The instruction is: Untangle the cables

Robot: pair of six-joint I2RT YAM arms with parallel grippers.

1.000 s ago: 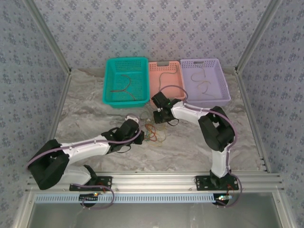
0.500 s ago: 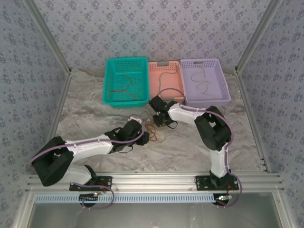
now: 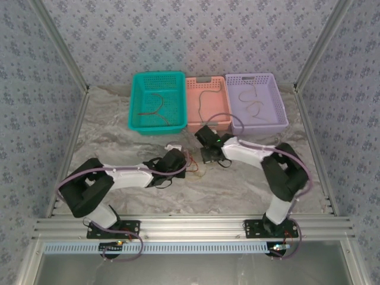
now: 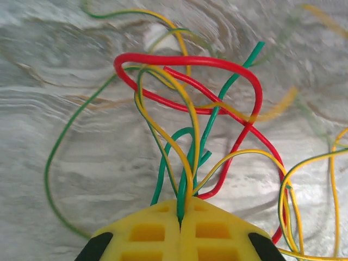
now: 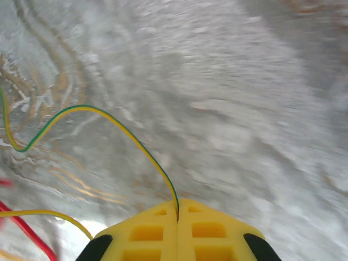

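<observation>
Cables: a knot of red, green and yellow wires (image 3: 194,166) is lying on the counter (image 3: 119,142), between the two arms and just in front of the baskets.
Left jaws: clenching tight. The left wrist view is showing them pinching a green cable (image 4: 217,106) and a yellow strand (image 4: 163,135) right where the pads are meeting.
Right jaws: clamping down too. In the right wrist view a green-and-yellow striped cable (image 5: 109,115) is running straight into the seam between the pads.
Tangle up close: a red cable (image 4: 190,58) is looping over the green and yellow ones, and the strands are crossing each other in several places.
Teal basket (image 3: 135,101): holding a brown cable (image 3: 155,108) that is forking in outline. Whether that is one wire or two, I cannot tell.
Pink basket (image 3: 206,79): one thin cable (image 3: 202,101) is curling inside.
Purple basket (image 3: 279,101): another thin cable (image 3: 252,105) is snaking across the floor of it.
Done so far: by the look of it, at least three cables are already sitting apart, each basket holding its share.
Left to do: the red, green, yellow and striped wires are all bunching in one knot, so I am reading this as roughly the middle of the job.
Step in hand: both arms are gripping different strands of the same knot, which is looking like the set-up for drawing the striped cable out.
Watch for: the striped wire is threading through the red loop, so a straight tug is risking a tighter knot.
</observation>
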